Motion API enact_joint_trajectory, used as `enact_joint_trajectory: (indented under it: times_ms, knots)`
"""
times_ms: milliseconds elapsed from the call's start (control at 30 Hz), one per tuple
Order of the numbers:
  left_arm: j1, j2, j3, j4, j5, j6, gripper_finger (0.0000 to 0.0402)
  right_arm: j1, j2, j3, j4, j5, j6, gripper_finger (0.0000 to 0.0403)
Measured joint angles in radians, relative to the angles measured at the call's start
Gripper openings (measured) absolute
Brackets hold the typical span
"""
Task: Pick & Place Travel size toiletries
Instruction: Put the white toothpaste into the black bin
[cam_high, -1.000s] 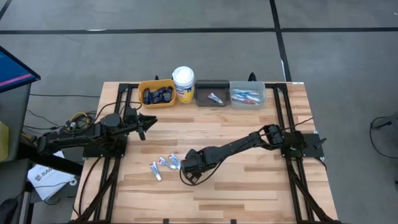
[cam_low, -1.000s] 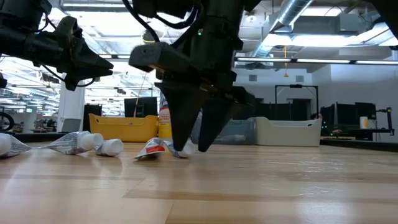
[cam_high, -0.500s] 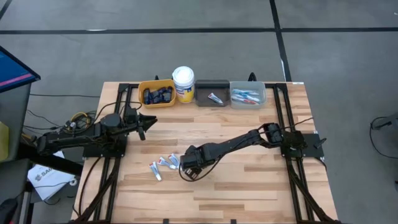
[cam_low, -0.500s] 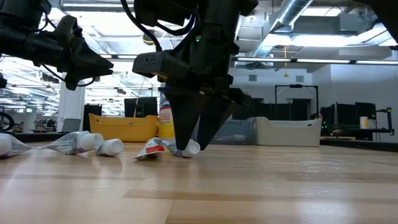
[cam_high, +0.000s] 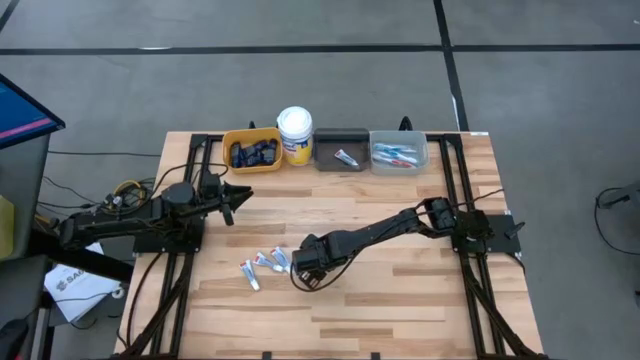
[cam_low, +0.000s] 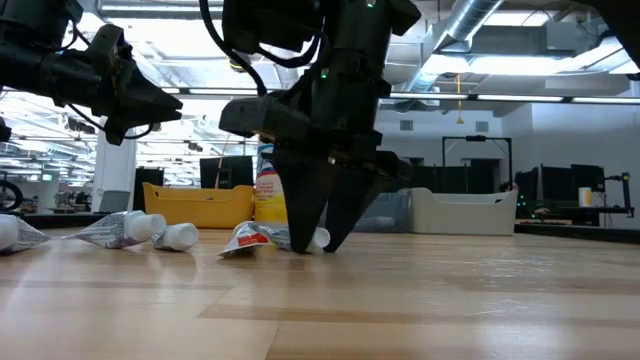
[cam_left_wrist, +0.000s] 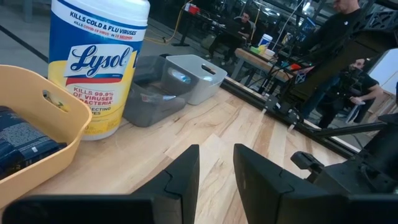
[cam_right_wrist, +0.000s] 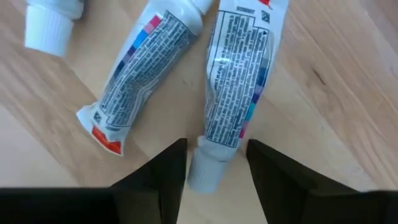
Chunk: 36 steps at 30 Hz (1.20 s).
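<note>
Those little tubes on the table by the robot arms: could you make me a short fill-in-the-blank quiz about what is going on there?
1. The right gripper has its fingers on either side of a small white tube's ____ end.
2. The yellow bin holds dark navy ____.
3. The tub beside the yellow bin is labelled ____.
4. The left gripper hangs near the ____ bin, holding nothing.

Missing words: cap; packs; Lysol; yellow

Yellow wipes tub (cam_left_wrist: 98, 65) reading "Lysol", "Kills cold & flu viruses", apparently "kills 99.9% of viruses"
</note>
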Motion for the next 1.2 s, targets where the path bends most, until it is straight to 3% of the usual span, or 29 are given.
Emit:
enact_joint_trajectory:
  times_ms: [133,333,600,767,1067,1200]
  knots:
    - [0.000,0.000,0.000,0.001,0.000,0.000,0.0095,-0.005,0.000,0.000,-0.013,-0.003,0.002,0.0136]
    - [0.000,0.000,0.000,0.006,-0.001,0.000,0.0095,-0.016,0.000,0.000,-0.041,-0.043,-0.004,0.0049]
    - [0.000,0.000,0.000,0.007,-0.004,0.000,0.0095,-0.057,-0.057,0.023,-0.086,-0.089,-0.039,0.0051]
    - [0.000,0.000,0.000,0.014,-0.004,0.000,0.0095,-0.141,-0.143,0.037,-0.156,-0.058,-0.102,0.0051]
    - [0.000,0.000,0.000,0.022,-0.002,0.000,0.0095,-0.418,-0.303,0.039,-0.231,0.081,-0.269,0.0051]
    - [0.000,0.000,0.000,0.026,0.000,0.000,0.0095,-0.562,-0.317,0.040,-0.222,0.085,-0.357,0.0051]
